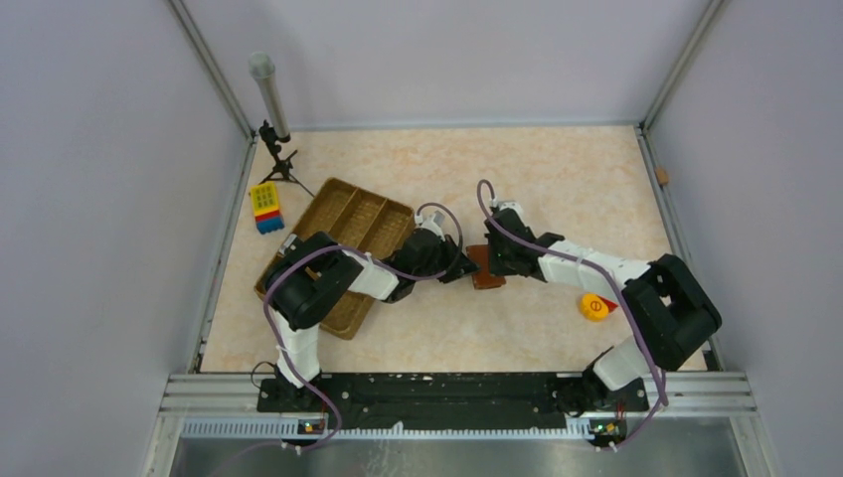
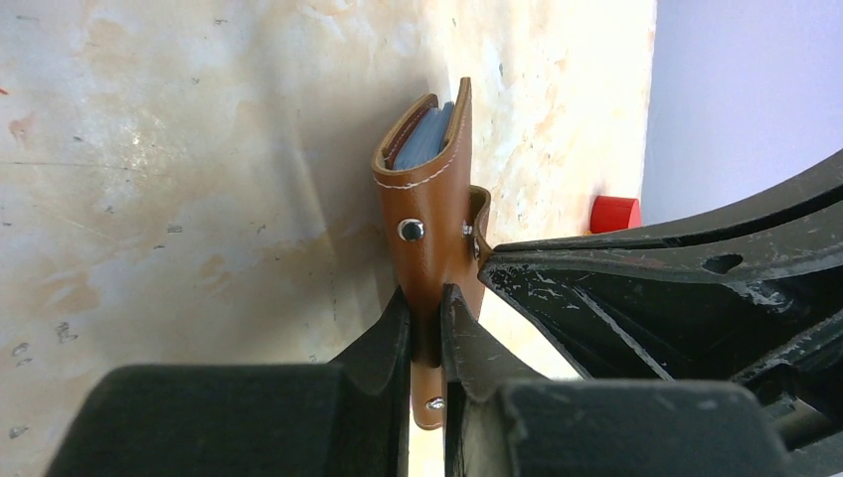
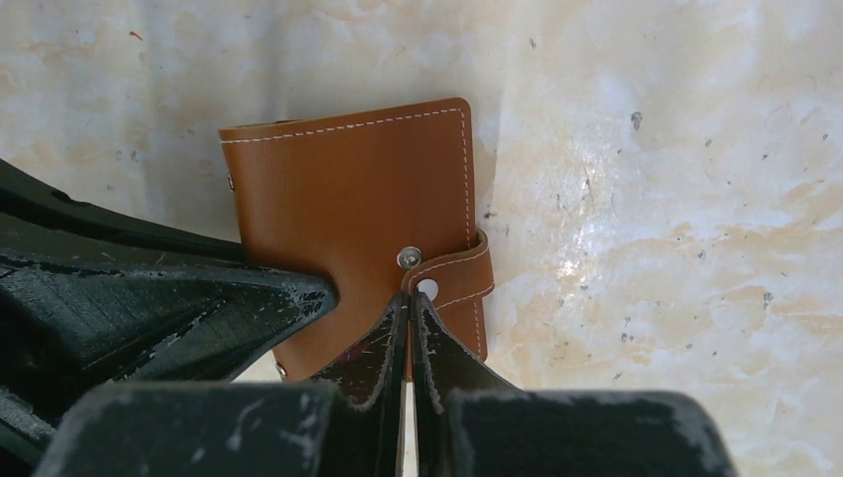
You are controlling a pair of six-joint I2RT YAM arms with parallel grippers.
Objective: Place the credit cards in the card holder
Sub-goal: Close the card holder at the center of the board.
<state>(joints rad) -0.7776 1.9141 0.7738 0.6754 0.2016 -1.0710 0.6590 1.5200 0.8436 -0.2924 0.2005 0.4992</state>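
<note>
The brown card holder [image 1: 486,268] lies in the middle of the table between my two grippers. In the left wrist view it shows edge-on [image 2: 429,214], folded, with bluish-grey credit cards [image 2: 422,139] tucked inside. My left gripper [image 2: 427,298] is shut on its near edge; in the top view the left gripper [image 1: 467,269] sits at its left side. In the right wrist view the holder [image 3: 348,209] faces me flat, its strap [image 3: 452,273] wrapped round the right edge. My right gripper [image 3: 410,301], also in the top view [image 1: 496,260], is shut, tips touching the strap's snap end.
A large brown compartmented tray [image 1: 343,234] lies left of the arms, partly under the left arm. A yellow-and-blue block [image 1: 265,207] and a small tripod with a grey tube [image 1: 270,99] stand at the back left. A yellow round object [image 1: 593,307] lies by the right arm.
</note>
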